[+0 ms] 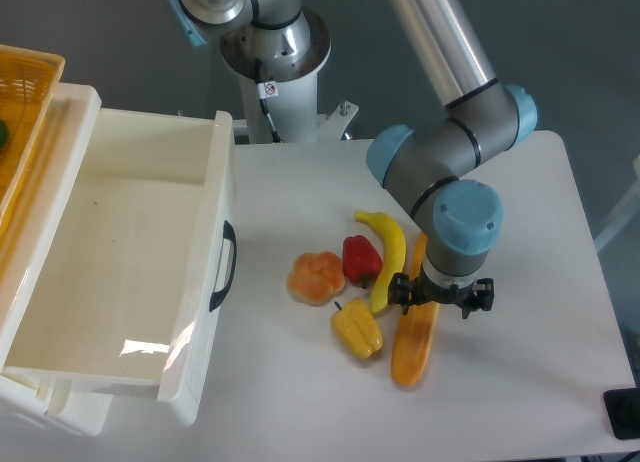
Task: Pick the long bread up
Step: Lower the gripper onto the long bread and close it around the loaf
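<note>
The long bread (412, 347) is a smooth golden-orange loaf lying on the white table, running from near the banana's top end down toward the front. My gripper (440, 296) hangs straight over the loaf's middle, its black knuckles sticking out on both sides across the loaf. The fingertips are open above the loaf, not shut on it. The part of the loaf under the gripper is hidden.
A yellow banana (389, 250), a red pepper (360, 259), a round orange-tan bun (316, 278) and a yellow pepper (358, 329) lie close to the left of the loaf. An open white drawer (215, 262) stands at the left. The table's right edge (600, 282) is near.
</note>
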You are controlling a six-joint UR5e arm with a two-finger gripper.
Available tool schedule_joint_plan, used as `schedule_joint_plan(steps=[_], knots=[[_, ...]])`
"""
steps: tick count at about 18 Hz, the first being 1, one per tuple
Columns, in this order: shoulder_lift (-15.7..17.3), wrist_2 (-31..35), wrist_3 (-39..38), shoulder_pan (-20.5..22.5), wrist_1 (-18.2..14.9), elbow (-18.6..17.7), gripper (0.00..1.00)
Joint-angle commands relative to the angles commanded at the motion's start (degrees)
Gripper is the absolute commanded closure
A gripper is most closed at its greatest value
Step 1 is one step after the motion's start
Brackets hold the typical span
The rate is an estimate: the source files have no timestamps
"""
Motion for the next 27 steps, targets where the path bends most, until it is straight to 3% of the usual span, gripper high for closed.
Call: schedule_joint_plan(steps=[24,25,27], knots=[[-1.6,0.4,1.4,-0.7,0.0,-0.5,0.0],[-1.6,0.4,1.4,-0.7,0.0,-0.5,0.01],[-1.5,0.4,1.5,-0.6,0.0,-0.5,0.15]])
